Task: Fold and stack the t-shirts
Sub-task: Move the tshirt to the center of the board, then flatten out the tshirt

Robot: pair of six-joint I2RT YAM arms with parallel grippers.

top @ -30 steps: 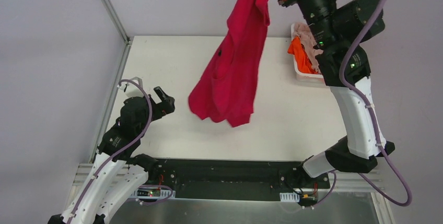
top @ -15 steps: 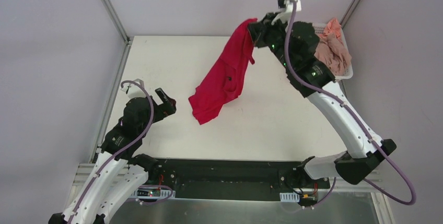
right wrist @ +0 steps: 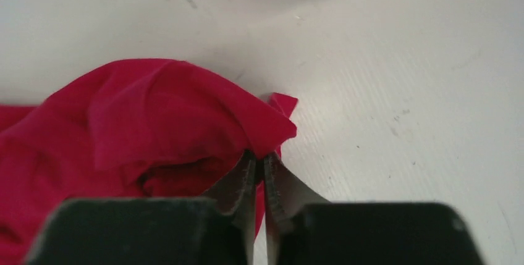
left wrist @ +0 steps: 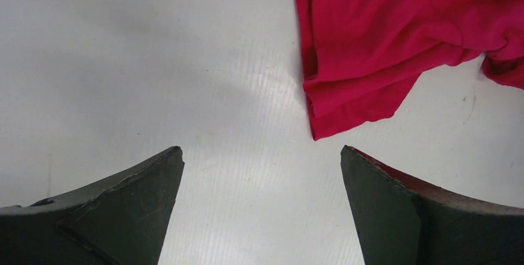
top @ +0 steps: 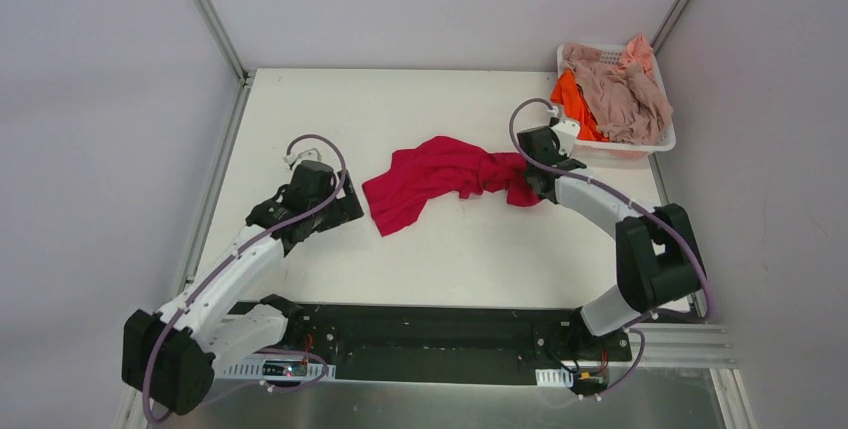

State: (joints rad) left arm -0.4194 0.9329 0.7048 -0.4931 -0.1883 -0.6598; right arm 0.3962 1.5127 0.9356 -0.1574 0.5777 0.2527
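The crimson red t-shirt [top: 440, 174] lies crumpled on the white table [top: 330, 109], stretched from the middle toward the right. My right gripper [top: 527, 184] is shut on its bunched right end; the right wrist view shows the jaws pinching a fold of the red t-shirt [right wrist: 185, 117], gripper [right wrist: 261, 160]. My left gripper [top: 350, 211] is open and empty, just left of the shirt's lower left corner [left wrist: 346, 110], gripper [left wrist: 262, 154]. An orange t-shirt [top: 573, 109] and pinkish-beige t-shirts [top: 620, 89] lie in the basket.
A white plastic basket [top: 665, 139] stands at the table's back right corner, right behind my right wrist. Grey walls with metal posts [top: 210, 14] close off the back and sides.
My right arm has swung down from high above the table and laid the hanging red t-shirt onto it. My left arm has come down beside the shirt's left corner.
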